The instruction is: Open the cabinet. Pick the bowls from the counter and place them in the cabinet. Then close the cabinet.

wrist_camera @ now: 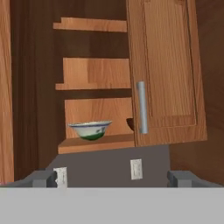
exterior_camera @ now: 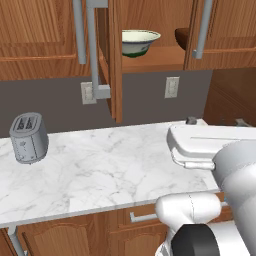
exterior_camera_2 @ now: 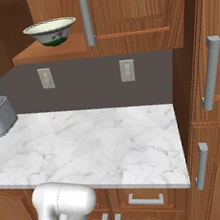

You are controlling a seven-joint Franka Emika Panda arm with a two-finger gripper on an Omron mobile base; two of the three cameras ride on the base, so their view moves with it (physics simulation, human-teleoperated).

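Writing: none legible anywhere; toaster [exterior_camera: 29,137] and wall outlets carry no readable marks.
Cabinet [wrist_camera: 166,74]: upper wall unit, left door swung wide open, edge-on in left base view; right door shut or nearly so, grey bar handle [wrist_camera: 141,107] vertical on it.
Shelves: three wooden shelves show inside in hand view; bottom shelf [exterior_camera: 155,59] holds both bowls.
Cream bowl [exterior_camera: 140,41]: upright on bottom shelf, pale w/ green band outside, sits toward the open left side; also clear in right base view [exterior_camera_2: 51,31] and hand view [wrist_camera: 90,130].
Dark bowl [exterior_camera: 181,37]: on same shelf, right of cream bowl, apart from it; mostly hidden behind right door, just a dark sliver peeks out at the door edge in hand view [wrist_camera: 130,124].
Counter [exterior_camera: 110,165]: white marble w/ grey veins, below cabinet.
Gripper [wrist_camera: 112,178]: two dark tips at bottom corners of hand view, spread wide apart, nothing btwn them; faces cabinet from a way back, touching nothing.
Around: grey 2-slot toaster on counter's left end; two outlets [exterior_camera_2: 127,70] on grey backsplash; tall wooden side unit w/ bar handles [exterior_camera_2: 210,72] at right; drawer handle [exterior_camera_2: 145,200] under counter.
In the way: open left door hangs out over the counter; right door covers most of dark bowl.
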